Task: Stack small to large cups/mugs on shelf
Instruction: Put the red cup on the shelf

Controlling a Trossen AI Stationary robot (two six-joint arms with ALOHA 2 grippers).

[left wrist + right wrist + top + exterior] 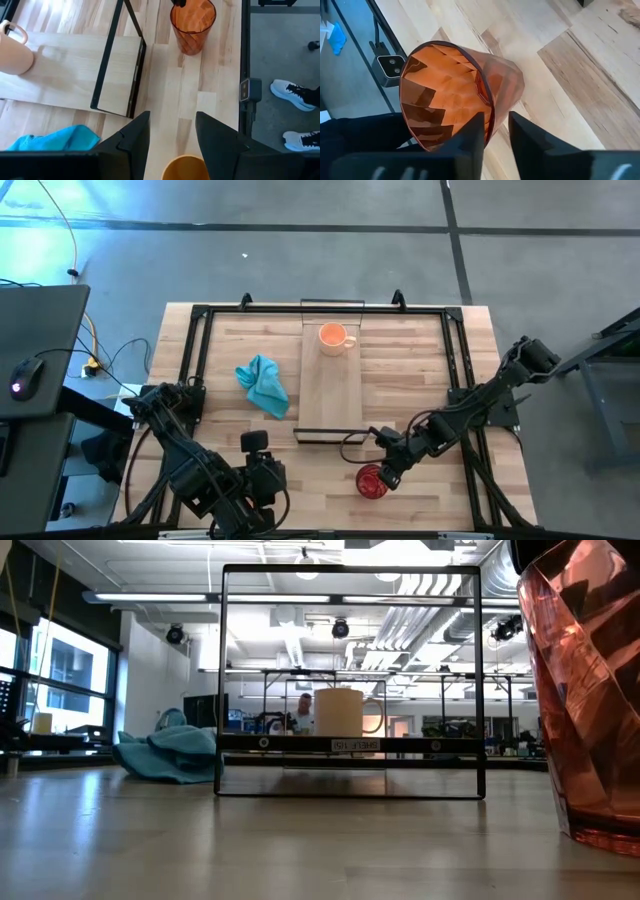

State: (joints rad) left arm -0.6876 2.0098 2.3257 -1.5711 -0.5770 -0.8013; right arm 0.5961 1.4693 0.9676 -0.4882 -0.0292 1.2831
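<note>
The pale orange mug stands on its base at the far end of the shelf, a long light-wood board. The dark red faceted cup stands upright on the table near the front edge, right of the shelf's near end. My right gripper is closing and straddles its rim, one finger inside the cup and one outside, with bare table showing between wall and outer finger. My left gripper hangs above the table's near left part, and the amber-brown cup stands on the table below its empty fingers. My left gripper has nothing between its two fingers. The cup's round top shows below the gap between them. The fingers themselves do not touch the cup's wall. The gripper slants down from the near left, with the cup standing on the tabletop well below it.
A crumpled teal cloth lies on the table left of the shelf. A black metal frame runs around the tabletop. Beyond the table's near edge a person's white shoes stand on the floor. Bare wood lies between cloth, shelf and red cup.
</note>
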